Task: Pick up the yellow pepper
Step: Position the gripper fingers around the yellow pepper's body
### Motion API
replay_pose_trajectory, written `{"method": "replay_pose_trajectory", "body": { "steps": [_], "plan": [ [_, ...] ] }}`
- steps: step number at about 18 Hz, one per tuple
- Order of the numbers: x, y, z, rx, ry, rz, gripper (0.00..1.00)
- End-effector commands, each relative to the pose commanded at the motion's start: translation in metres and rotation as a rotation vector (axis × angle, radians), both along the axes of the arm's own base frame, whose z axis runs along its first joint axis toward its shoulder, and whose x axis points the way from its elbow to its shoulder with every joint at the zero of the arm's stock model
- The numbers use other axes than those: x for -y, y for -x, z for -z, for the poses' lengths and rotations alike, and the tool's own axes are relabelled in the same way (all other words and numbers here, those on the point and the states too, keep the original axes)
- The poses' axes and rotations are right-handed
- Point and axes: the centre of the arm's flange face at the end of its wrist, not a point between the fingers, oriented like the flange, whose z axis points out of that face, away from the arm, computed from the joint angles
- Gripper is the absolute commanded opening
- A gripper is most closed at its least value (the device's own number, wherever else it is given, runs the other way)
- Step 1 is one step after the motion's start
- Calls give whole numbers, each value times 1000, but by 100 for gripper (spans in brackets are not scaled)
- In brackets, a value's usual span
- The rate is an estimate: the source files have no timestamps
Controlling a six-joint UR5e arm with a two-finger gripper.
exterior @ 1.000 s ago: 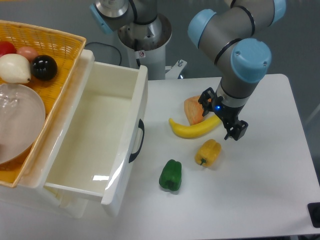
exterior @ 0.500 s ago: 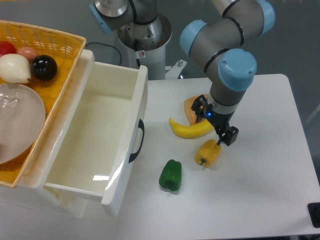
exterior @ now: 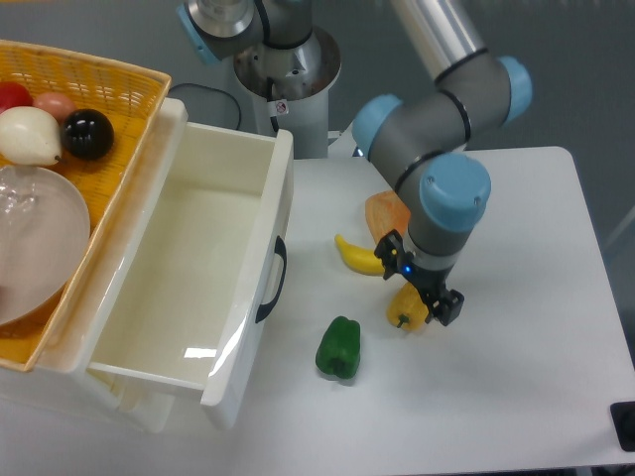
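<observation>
Our pincer (exterior: 418, 289), open, hangs above the yellow pepper (exterior: 406, 307); next we lower, close, then lift.

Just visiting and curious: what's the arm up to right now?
Gripper over yellow pepper, fingers above it, not closed. Pepper on table. Banana close behind; green pepper clear.

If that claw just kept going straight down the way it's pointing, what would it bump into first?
Most likely the yellow pepper. The gripper points down right over it, fingers still above it, open. Depth is hard to judge from this one view, and the table lies just beneath.
</observation>
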Motion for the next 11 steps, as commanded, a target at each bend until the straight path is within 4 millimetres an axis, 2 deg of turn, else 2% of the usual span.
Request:
{"method": "replay_pose_trajectory", "body": {
  "steps": [3, 6, 11],
  "plan": [
    [13, 14, 4, -2, -8, -29, 100],
    [14, 23, 14, 5, -18, -46, 100],
    [20, 19, 27, -7, -26, -80, 100]
  ]
}}
